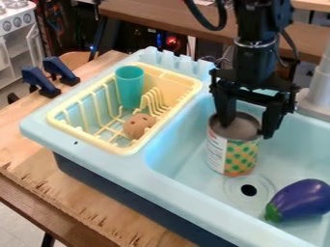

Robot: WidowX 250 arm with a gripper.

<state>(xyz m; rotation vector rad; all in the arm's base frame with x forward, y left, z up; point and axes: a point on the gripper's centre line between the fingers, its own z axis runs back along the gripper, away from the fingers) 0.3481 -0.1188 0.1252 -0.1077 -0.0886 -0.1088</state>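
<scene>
The gripper (247, 129) hangs pointing down over the sink, at the top of a can (232, 150). Its fingers are apart: one overlaps the left part of the can's grey top, the other is beside the can's right edge. Whether either finger touches the can, I cannot tell. The can stands upright, with a white panel and a green-spotted yellow and orange side. A purple eggplant (299, 199) with a green end lies in the sink at the lower right.
Left of the basin, a yellow dish rack (126, 150) holds a teal cup (130, 87) and a brown, rounded object (138, 126). A dark drain hole (249, 190) is in front of the can. The grey faucet (317, 91) stands at the right; blue clamps (40, 80) grip the table's far-left edge.
</scene>
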